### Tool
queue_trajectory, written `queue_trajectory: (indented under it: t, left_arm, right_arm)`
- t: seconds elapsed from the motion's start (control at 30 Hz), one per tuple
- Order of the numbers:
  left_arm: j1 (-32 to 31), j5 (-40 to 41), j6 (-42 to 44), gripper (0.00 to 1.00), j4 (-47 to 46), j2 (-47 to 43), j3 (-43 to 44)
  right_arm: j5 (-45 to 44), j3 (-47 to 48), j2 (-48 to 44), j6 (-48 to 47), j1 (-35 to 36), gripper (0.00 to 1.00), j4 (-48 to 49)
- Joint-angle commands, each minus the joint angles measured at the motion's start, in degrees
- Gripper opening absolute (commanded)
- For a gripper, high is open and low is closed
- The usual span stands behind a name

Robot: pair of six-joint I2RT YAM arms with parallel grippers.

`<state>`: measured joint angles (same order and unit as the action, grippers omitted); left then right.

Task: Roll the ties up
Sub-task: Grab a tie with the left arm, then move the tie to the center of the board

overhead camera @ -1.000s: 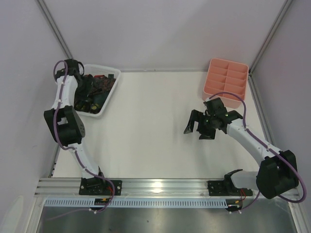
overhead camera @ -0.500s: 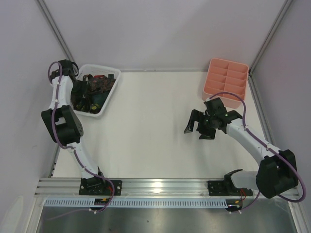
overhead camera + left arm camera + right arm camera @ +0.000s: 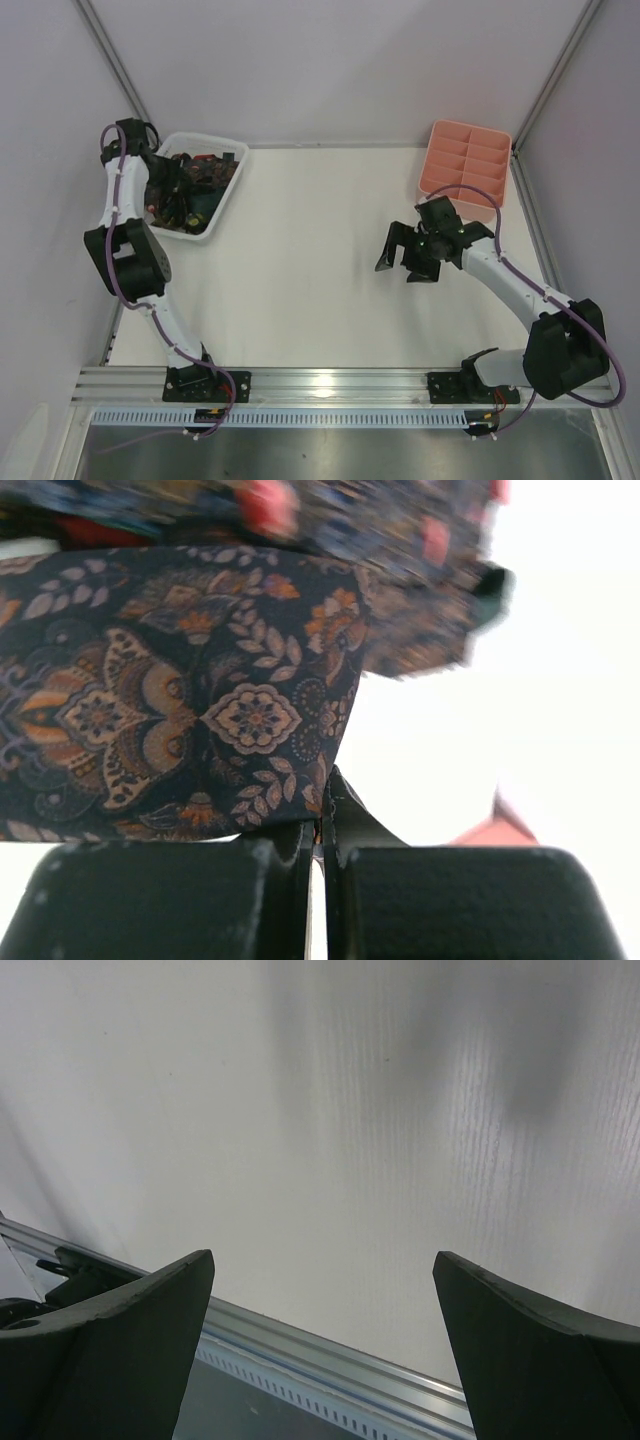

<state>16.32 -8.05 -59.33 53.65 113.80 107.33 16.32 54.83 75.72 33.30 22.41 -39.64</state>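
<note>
Several dark patterned ties lie heaped in the white basket at the back left. My left gripper reaches down into that heap. In the left wrist view its jaws are pressed together, and the left gripper is shut on the edge of a dark tie with an orange and tan paisley pattern. More tie fabric hangs blurred above it. My right gripper hovers over the white table at centre right. In the right wrist view the right gripper is wide open with nothing between its fingers.
A pink tray with compartments stands at the back right, just behind the right arm. The metal rail runs along the near table edge. Grey walls close in both sides and the back.
My left gripper has gone from open to shut on the paisley tie, and the left arm has shifted slightly left over the basket. The right gripper barely moved.
</note>
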Motion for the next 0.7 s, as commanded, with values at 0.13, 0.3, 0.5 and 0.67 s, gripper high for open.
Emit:
queue_trajectory:
  t: [0.13,0.3,0.5,0.67]
  left_arm:
    - [-0.49,-19.97,-1.83,0.0,-18.82,-16.75,-7.28]
    - [-9.43,-26.22,-6.23,0.0,-23.67,-31.16,-13.97]
    - [-13.15,-26.57,-14.66,0.0,-27.61,-49.94,-31.46]
    - [-15.87,-24.73,-11.0,0.0,-19.21,-56.93,-31.39]
  right_arm:
    - [-0.32,6.43,1.71,-3.06,1.4,1.0,-0.62]
    - [2.93,9.59,1.36,-6.57,2.63,0.99,0.61]
    - [4.16,13.28,1.8,-9.57,3.34,0.99,-0.17]
    - [3.99,14.08,-1.01,-9.31,3.51,0.99,-0.79]
